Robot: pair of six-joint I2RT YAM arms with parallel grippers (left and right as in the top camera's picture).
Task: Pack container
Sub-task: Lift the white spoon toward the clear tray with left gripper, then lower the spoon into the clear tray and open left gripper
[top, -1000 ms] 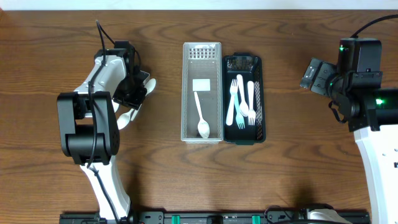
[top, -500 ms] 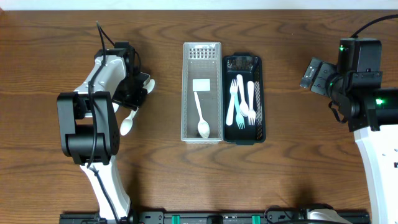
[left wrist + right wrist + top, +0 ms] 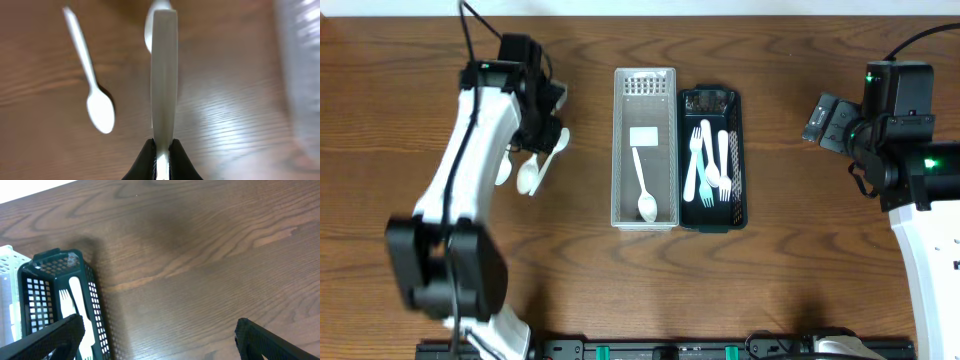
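My left gripper (image 3: 162, 151) had just pinched shut on a spoon (image 3: 164, 80) and raised it off the table (image 3: 400, 120), left of the trays. A second spoon (image 3: 100, 111) lay on the wood. Next right, the white tray (image 3: 620, 120) held one packed spoon (image 3: 642, 185), likely my drop spot. The fork basket (image 3: 745, 150) touched it. Far right, my right gripper (image 3: 160, 340) hung wide open, empty.

The dark brown wooden table (image 3: 580, 270) is lit evenly from above — only short, soft shadows are cast. In the left wrist view the white plastic spoon (image 3: 164, 75) is smeared by blur, with pale glare on the wood at lower right. The right wrist view is rendered sharp.
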